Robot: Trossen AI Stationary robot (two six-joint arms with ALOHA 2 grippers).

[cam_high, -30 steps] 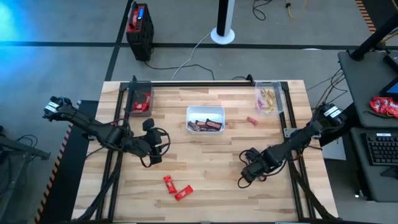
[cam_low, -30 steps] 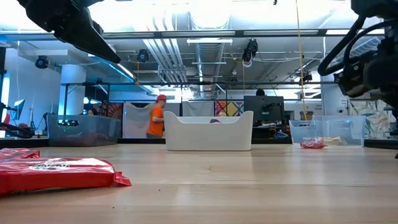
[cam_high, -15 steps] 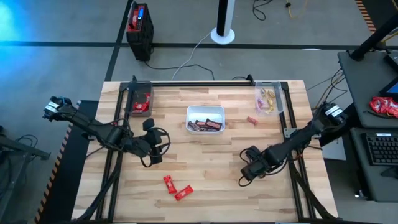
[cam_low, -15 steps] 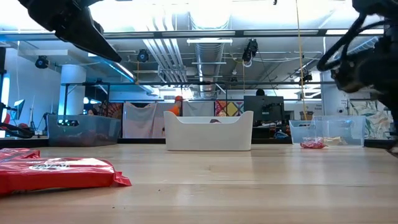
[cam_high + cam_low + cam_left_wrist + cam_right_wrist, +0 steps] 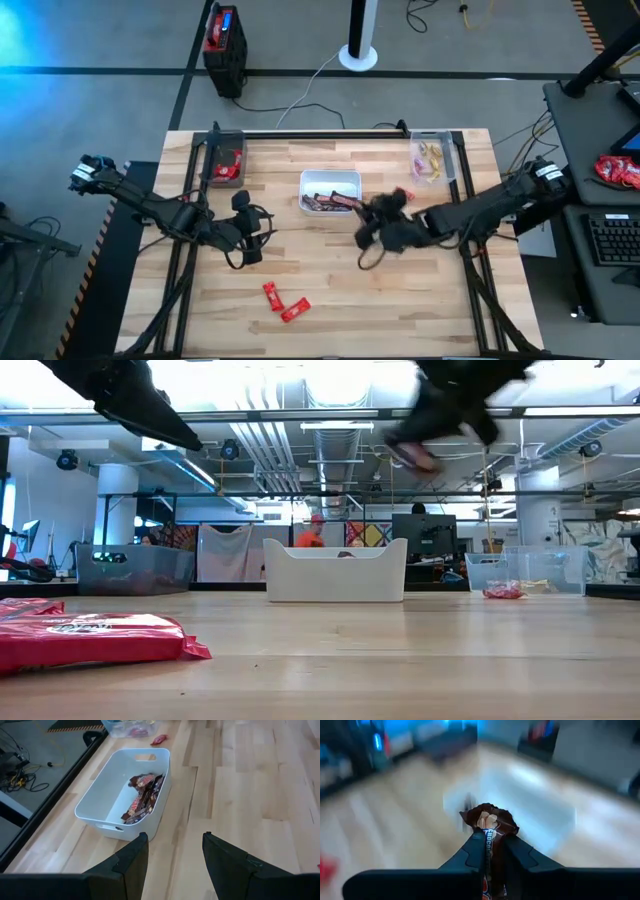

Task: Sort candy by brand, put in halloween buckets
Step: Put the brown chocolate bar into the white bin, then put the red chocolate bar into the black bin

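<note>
Three bins sit toward the top of your wooden table in the high view: a white tray at centre holding dark brown bars, a clear tub at the upper left with red-wrapped candy inside, and a second clear tub at the upper right with yellow-gold pieces. Your right tool is clamped on a dark brown bar, its two fingers pressed against the wrapper in the right wrist view; from above it shows just right of the white tray, near the frame's centre, blurred. Your left tool has its fingers spread apart with nothing between them, and the left wrist view looks past them at the white tray and its brown bars. From above, that left tool sits left of centre, apart from the tray. Two red-wrapped candies lie together low in the high view, below the left tool, and one shows large at the lower left of the low view. One more red piece lies on the table in front of the right-hand tub. A person in an orange top stands in the room behind the tray in the low view.
</note>
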